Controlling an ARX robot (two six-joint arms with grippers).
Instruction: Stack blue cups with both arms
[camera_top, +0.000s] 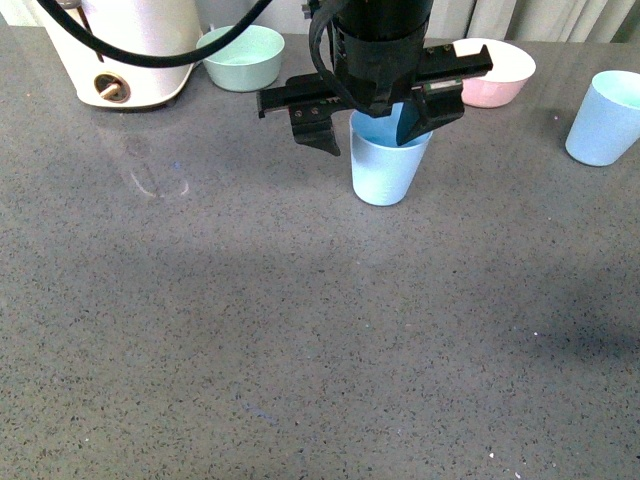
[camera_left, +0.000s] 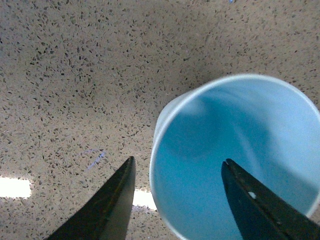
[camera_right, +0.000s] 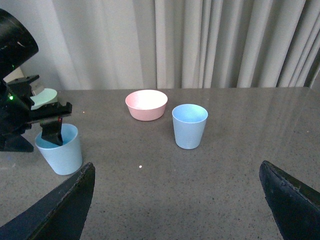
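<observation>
Two blue cups, step in hand: the first grasp, by my reading; both cups stand apart and nothing is stacked.
Left hand (camera_top: 370, 135): hangs over the middle cup (camera_top: 388, 170), open. One finger (camera_left: 260, 210) is inside the cup and the other outside, with the cup's left wall between them. It is not closed on the wall and holds nothing.
Middle cup: upright on the grey surface (camera_top: 300, 350), mid-scene and towards the far side.
Right cup (camera_top: 608, 118): upright at the far right edge, well apart from the middle cup, with nothing touching it.
Right hand (camera_right: 177, 170): seen only from its own wrist; its fingers are spread wide with nothing between them, on the near side of both cups.
Next move: probably a pinch on that wall, then a lift. It calls for a firm, level grip so the cup does not tip, then a straight descent over the mouth of the other cup, which the right hand could hold steady.
Count, left to right: one white appliance (camera_top: 130, 50), one green bowl (camera_top: 243, 55), one pink bowl (camera_top: 495, 72), two blue cups, two hands.
</observation>
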